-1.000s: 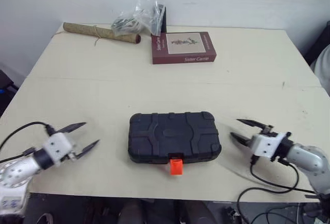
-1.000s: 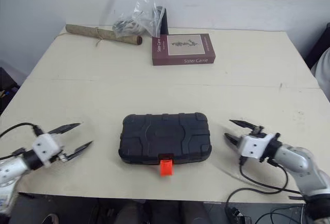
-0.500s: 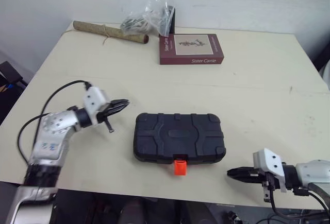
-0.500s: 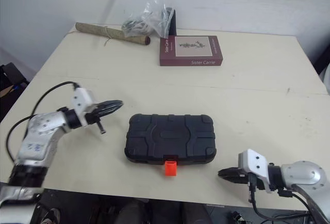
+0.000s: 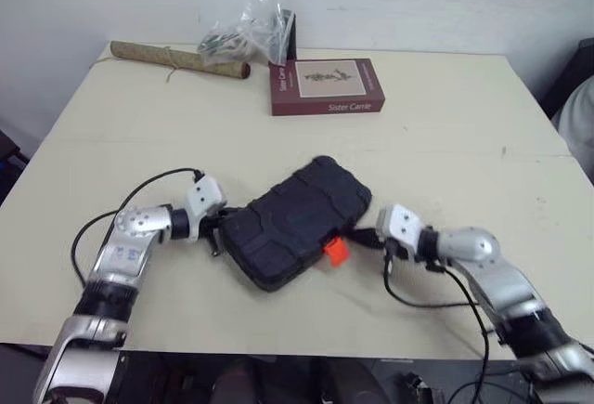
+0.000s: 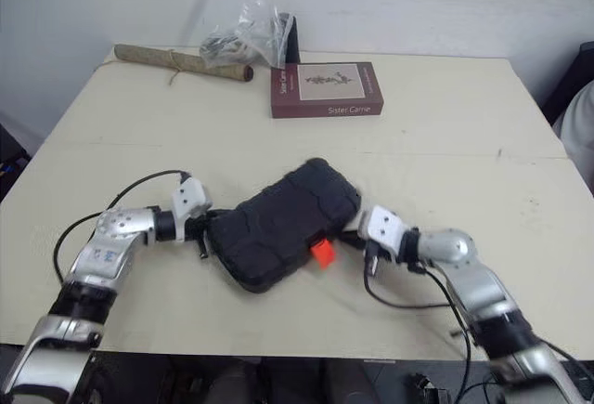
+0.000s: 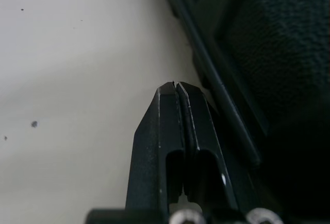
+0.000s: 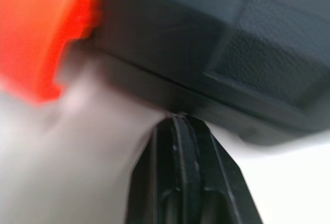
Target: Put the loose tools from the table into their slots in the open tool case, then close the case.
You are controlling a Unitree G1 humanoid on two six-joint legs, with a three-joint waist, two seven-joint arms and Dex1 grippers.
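The black tool case (image 5: 292,221) lies closed on the table, turned at an angle, its orange latch (image 5: 335,251) facing the front right. My left gripper (image 5: 220,226) is shut, its tip against the case's left end; the left wrist view shows the pressed fingers (image 7: 178,131) beside the case's seam (image 7: 221,100). My right gripper (image 5: 364,237) is shut too, its tip touching the case's right front edge just past the latch. In the right wrist view its fingers (image 8: 183,177) meet the case wall (image 8: 206,64) next to the latch (image 8: 38,38).
A maroon book (image 5: 327,86) lies at the back centre. A rolled brown mat (image 5: 176,58) and a clear plastic bag (image 5: 246,32) sit at the back left. The table's front edge (image 5: 278,334) runs close below the arms.
Both grippers closed and came in against the case's left end and its latch side. The case has turned from square-on to a diagonal, latch now pointing front right. The camera view also shifted.
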